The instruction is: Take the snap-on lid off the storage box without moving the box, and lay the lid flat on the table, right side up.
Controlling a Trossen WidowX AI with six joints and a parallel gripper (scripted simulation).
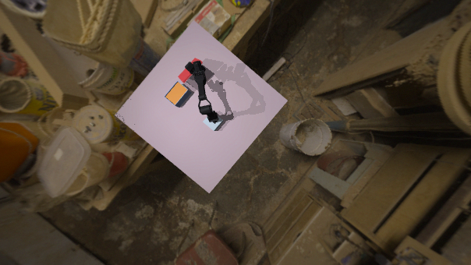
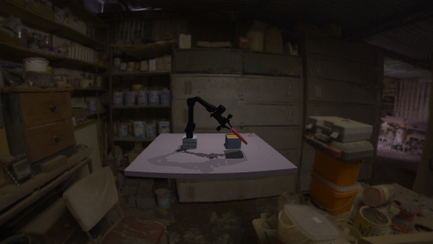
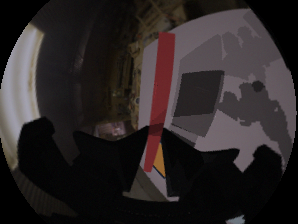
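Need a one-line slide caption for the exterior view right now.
Gripper holds the red lid tilted in the air beside the open storage box on the table.

Dim, murky workshop light; hard arm shadows cross the table; wrist view fisheye-vignetted.

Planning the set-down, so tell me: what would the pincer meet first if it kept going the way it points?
Probably the table beyond the box. The pincer, shut on the tilted red lid, points down and outward past it, though depth is unclear.
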